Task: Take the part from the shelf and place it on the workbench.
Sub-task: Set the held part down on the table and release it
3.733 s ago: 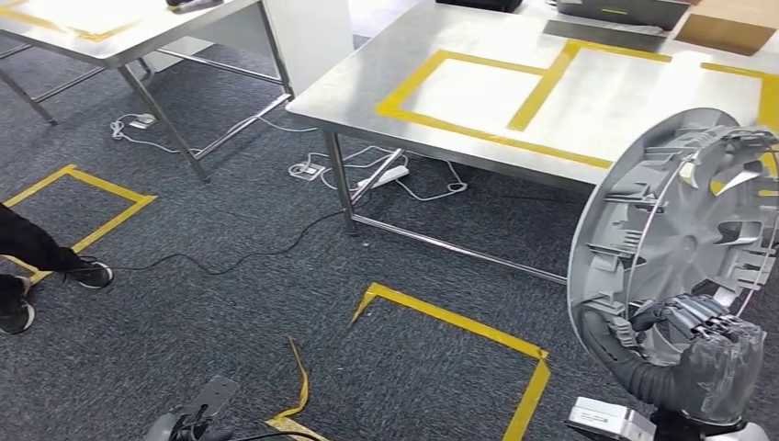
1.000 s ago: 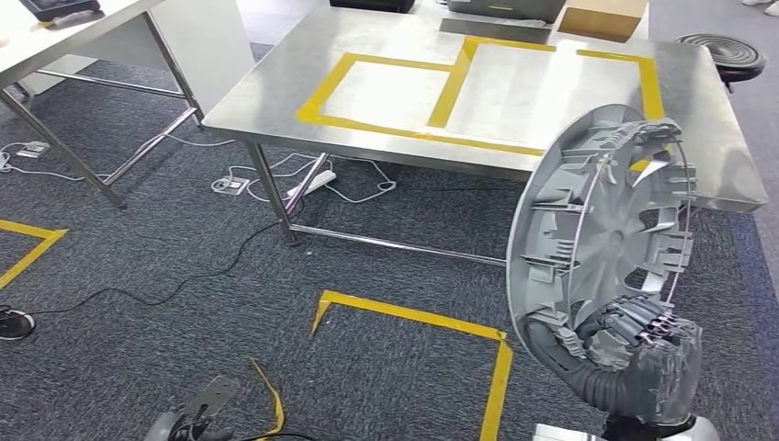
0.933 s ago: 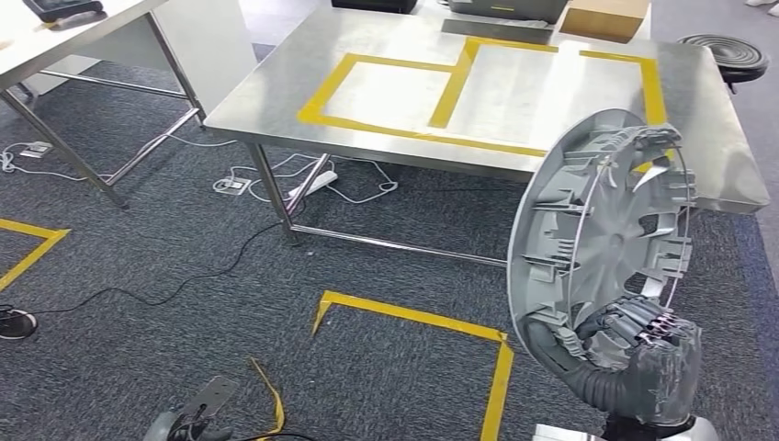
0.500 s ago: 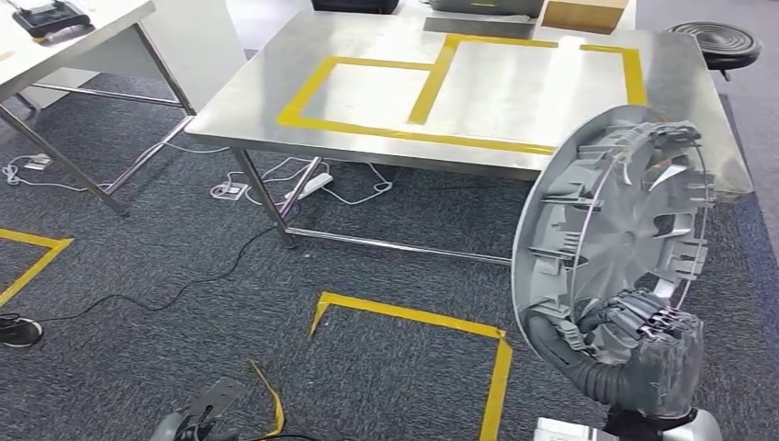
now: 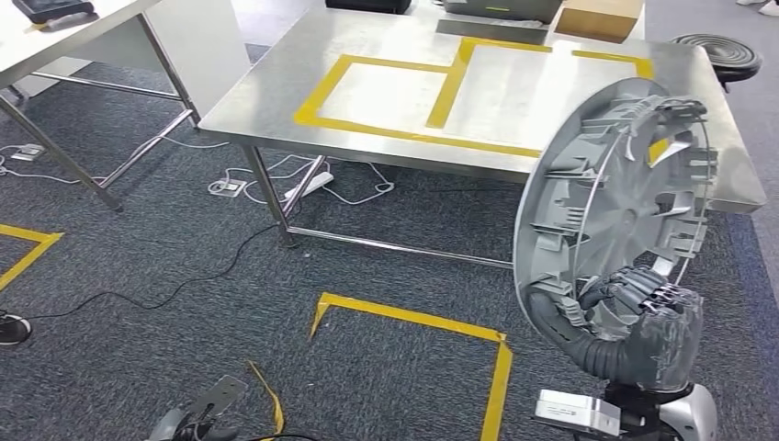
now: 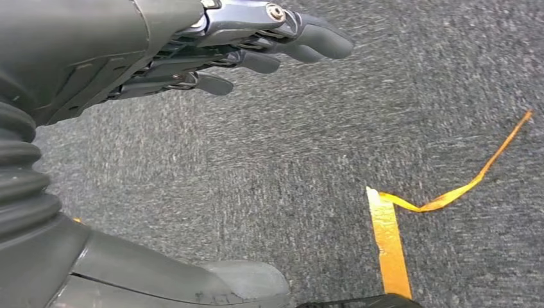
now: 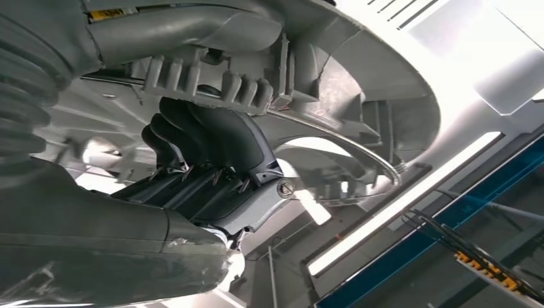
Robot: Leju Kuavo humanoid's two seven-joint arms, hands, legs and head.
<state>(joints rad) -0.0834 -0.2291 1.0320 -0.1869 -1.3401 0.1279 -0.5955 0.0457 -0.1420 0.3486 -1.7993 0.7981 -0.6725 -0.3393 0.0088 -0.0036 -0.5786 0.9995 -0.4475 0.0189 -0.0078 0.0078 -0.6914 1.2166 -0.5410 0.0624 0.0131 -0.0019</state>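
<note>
Right hand point(image 5: 648, 335) grips lower rim of large round grey plastic wheel cover point(image 5: 615, 207), ribbed back side facing robot; fingers point(image 7: 192, 138) curl through opening in rim. Wheel cover held upright, slightly tilted, in air over dark carpet, in front of near right corner of steel workbench with yellow tape rectangles point(image 5: 395, 92); not resting on it. Left hand point(image 6: 212, 48) hangs low above carpet, fingers extended and apart, holding nothing. Loose strip of yellow floor tape point(image 6: 442, 192) lies curled near left hand. Brown cardboard box point(image 5: 599, 18) at far edge of workbench.
</note>
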